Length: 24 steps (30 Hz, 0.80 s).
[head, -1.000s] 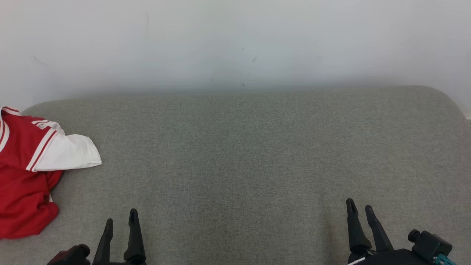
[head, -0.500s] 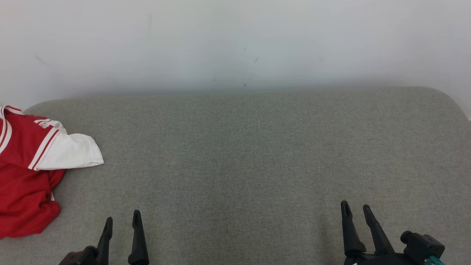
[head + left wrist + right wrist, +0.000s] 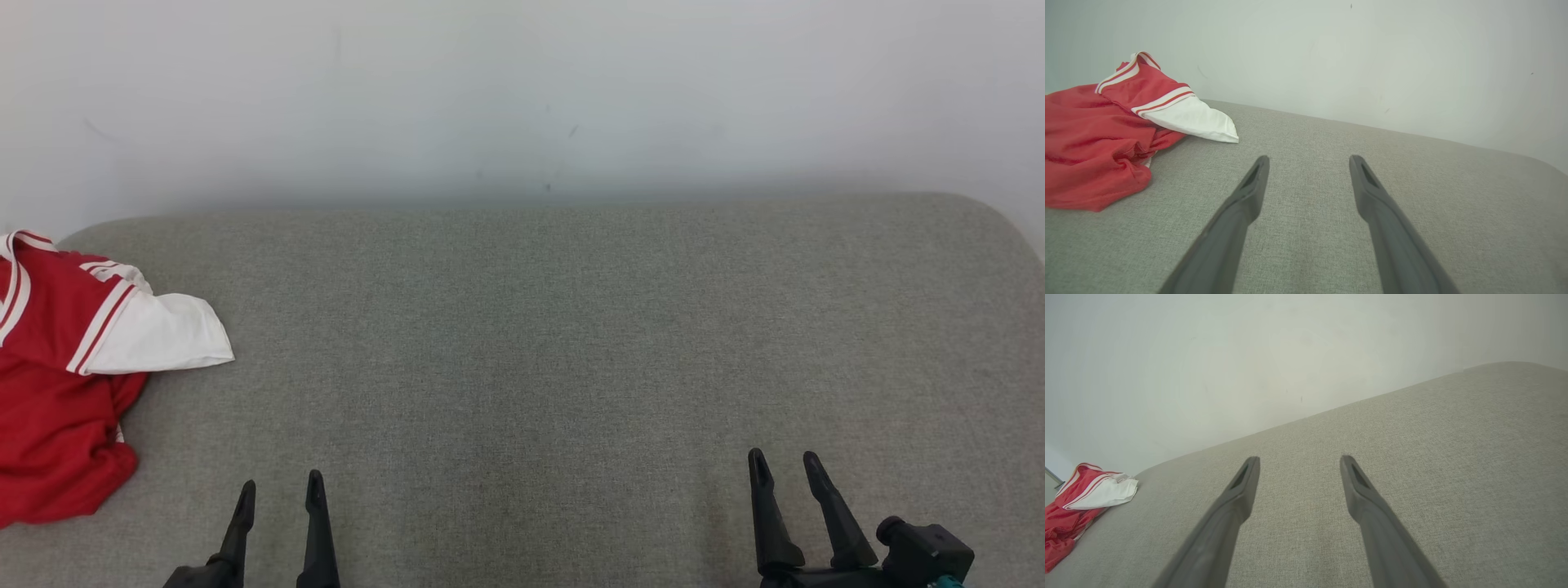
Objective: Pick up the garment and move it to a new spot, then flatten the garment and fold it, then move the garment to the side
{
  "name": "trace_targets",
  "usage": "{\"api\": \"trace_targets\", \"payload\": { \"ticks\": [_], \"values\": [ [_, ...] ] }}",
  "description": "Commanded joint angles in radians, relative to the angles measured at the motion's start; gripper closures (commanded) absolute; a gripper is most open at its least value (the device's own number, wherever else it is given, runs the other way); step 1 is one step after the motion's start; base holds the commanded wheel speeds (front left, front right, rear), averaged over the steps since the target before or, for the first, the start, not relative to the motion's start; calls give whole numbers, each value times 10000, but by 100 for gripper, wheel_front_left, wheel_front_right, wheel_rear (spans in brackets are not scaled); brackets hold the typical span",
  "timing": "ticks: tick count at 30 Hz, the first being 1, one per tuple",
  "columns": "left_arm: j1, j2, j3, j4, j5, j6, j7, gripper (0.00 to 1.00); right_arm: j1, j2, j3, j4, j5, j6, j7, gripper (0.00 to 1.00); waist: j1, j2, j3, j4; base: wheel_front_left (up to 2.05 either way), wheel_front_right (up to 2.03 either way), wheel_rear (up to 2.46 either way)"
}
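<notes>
The crumpled red fabric garment [image 3: 57, 408], a sports shirt with a white sleeve and red-and-white striped trim, lies bunched in a heap at the far left of the wide grey woven upholstered surface [image 3: 571, 327], partly cut off by the left edge of the head view. Its white sleeve [image 3: 163, 343] sticks out to the right, flat on the grey cloth, with the striped band where it meets the red body. The red part on the near side of it is rumpled into folds. Nothing touches the garment. The left gripper [image 3: 281, 490], with two long dark fingers, sits at the near edge of the surface, to the right of the garment and nearer than the sleeve, well apart from it, with bare grey cloth between. Its jaws stand wide apart and hold nothing. In the left wrist view the grey weave shows through the gap between the fingers, and the garment lies off to the left, farther away than the fingertips. The right gripper [image 3: 784, 461] sits at the near right of the surface, with most of the surface's width between it and the garment. Its jaws too stand wide with nothing in them. Whether either gripper's fingertips touch the cloth cannot be told. Behind the surface's rounded far edge rises a plain white wall [image 3: 522, 98] with a few faint dark marks.
</notes>
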Motion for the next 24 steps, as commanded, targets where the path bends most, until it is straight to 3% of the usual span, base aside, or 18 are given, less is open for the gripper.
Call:
{"api": "trace_targets", "payload": {
  "ticks": [1,24],
  "values": [
    [73,49,-20,-103,315,28,-92,0,102,-7,29,-89,-287,-16,-90,0,0,0,-2,5,0,0,0],
    [254,-30,46,-205,1933,188,-519,0,308,-6,-85,-113,-1912,-19,-518,0,0,0,19,28,0,0,0]
  ]
}}
